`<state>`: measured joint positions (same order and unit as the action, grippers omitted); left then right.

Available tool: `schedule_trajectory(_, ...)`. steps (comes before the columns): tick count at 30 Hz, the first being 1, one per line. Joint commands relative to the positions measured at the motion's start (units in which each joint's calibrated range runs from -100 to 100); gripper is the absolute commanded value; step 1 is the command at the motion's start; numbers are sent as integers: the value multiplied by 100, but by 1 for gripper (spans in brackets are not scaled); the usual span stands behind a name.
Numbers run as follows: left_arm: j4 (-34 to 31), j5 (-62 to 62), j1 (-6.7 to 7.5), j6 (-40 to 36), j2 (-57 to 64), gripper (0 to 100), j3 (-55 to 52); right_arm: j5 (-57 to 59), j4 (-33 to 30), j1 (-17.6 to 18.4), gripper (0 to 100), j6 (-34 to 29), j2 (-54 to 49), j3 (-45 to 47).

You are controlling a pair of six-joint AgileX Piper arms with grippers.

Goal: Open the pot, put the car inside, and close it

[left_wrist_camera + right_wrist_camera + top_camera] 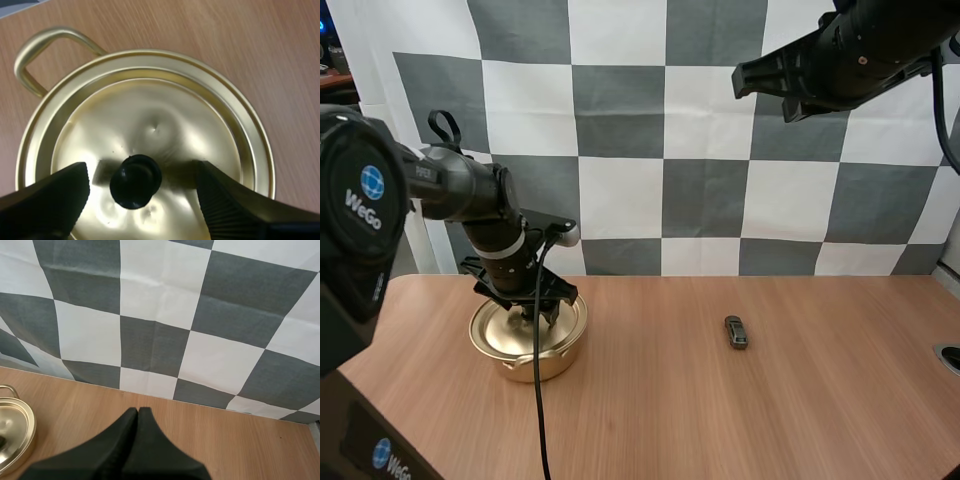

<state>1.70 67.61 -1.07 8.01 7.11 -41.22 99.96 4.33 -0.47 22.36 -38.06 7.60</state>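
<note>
A gold pot stands on the table at the left with its gold lid on. My left gripper hangs right over the lid, open, its fingers standing either side of the black knob without touching it. A small dark toy car lies on the table right of centre. My right gripper is shut on nothing, held high above the table's right side, with the pot's lid off to one side of it.
The wooden table stretches bare between the pot and the car. A round hole sits at the table's right edge. The pot has a loop handle on its side.
</note>
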Motion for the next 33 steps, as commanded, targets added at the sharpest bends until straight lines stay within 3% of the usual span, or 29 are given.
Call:
schedule_trajectory(1, -9, -51, -2, 17, -15, 100, -1, 4, 3, 6, 0, 9, 2, 5)
schedule_trajectory(10, -9, -64, -2, 148, -15, 99, -1, 4, 81, 6, 0, 10, 2, 5)
schedule_trajectory(12, -9, -64, -2, -33, -15, 55, -1, 4, 97, 6, 0, 10, 2, 5)
schedule_trajectory(13, -9, -64, -2, -209, -15, 25, -1, 4, 97, 6, 0, 10, 2, 5)
schedule_trajectory(14, -22, -64, -2, -307, -15, 4, -1, 4, 97, 6, 0, 10, 2, 5)
schedule_trajectory(15, -21, -64, -2, -323, -15, 1, -1, 4, 97, 6, 0, 10, 2, 5)
schedule_trajectory(33, -21, 62, -2, -343, 374, 1, 393, 4, 97, 6, 0, 10, 2, 5)
